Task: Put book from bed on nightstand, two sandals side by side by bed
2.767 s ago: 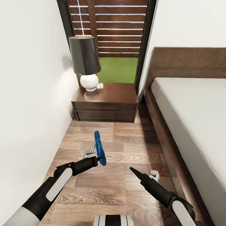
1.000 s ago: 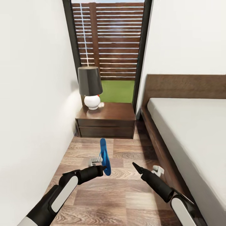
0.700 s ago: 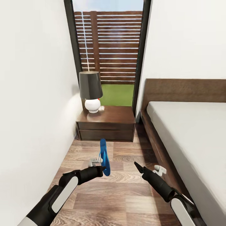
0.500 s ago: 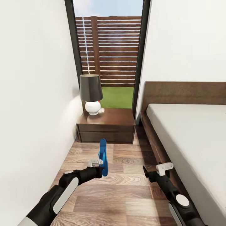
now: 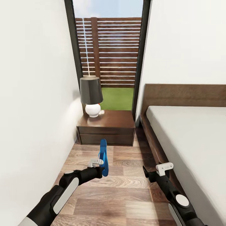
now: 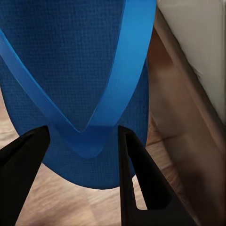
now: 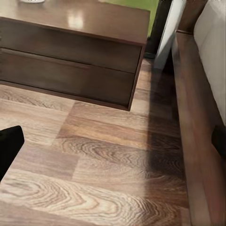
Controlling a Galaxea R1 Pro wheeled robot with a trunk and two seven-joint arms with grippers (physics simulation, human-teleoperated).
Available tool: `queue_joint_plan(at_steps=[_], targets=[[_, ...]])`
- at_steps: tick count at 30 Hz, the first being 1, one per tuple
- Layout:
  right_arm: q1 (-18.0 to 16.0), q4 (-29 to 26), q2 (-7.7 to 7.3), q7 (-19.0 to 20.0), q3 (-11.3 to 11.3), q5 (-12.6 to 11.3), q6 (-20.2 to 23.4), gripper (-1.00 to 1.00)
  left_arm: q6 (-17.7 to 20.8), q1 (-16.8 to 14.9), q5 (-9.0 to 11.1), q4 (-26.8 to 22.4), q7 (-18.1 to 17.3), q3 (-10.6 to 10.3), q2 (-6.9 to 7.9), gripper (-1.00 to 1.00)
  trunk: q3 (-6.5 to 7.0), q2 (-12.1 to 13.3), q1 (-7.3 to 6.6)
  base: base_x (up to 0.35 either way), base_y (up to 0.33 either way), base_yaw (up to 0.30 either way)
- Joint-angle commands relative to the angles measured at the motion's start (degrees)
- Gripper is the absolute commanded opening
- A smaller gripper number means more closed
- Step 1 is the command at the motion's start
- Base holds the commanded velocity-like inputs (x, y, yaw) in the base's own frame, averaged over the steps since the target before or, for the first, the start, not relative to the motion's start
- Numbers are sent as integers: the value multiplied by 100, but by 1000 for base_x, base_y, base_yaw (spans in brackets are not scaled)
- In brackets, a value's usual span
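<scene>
**Right arm rolled over while the left hand kept the sandal**

Since the earlier frames the right arm had turned at the wrist, so that its pointed tip no longer aimed up the room and a white bracket sat on top of it; the camera had also tilted up, bringing more of the window into sight. The left arm had barely shifted.

The left hand (image 5: 101, 169) was clamped on a blue sandal (image 5: 103, 157), which stood on edge above the floor (image 5: 125, 194), its length running up and away toward the nightstand (image 5: 108, 127). In the left wrist view the sandal's (image 6: 70, 70) strap side faced the camera, the V of the straps meeting between the two black fingers (image 6: 139, 183), which pressed on its lower end.

The right hand (image 5: 147, 172) hung low over the planks just beside the bed (image 5: 188, 135) frame; whether its fingers were apart or together could not be told. The right wrist view looked across the floor (image 7: 103, 160) at the nightstand's (image 7: 70, 52) drawer fronts, with the bed (image 7: 197, 117) rail along one side.

A lamp (image 5: 91, 95) with a dark shade stood on the nightstand against the window (image 5: 108, 53).
</scene>
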Motion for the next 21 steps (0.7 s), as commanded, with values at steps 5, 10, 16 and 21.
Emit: queue_joint_plan(at_steps=[5, 10, 16, 21], targets=[[-2, -8, -4, 5, 5, -13, 33, 100, 20, -3, 8, 4, -8, -5, 4, -100, 85, 200, -111, 0, 0, 0], [-2, -8, -4, 6, 6, -13, 39, 100, 23, -3, 8, 5, -8, -5, 4, -100, 175, 400, -221, 0, 0, 0], [-2, -8, -4, 5, 10, -13, 40, 100, 28, -3, 8, 6, -9, -5, 0, -100, 282, 641, -353, 0, 0, 0], [-5, -8, -4, 5, 12, -13, 40, 100, 29, -3, 8, 6, -9, -11, -4, -100, 372, 841, -463, 0, 0, 0]])
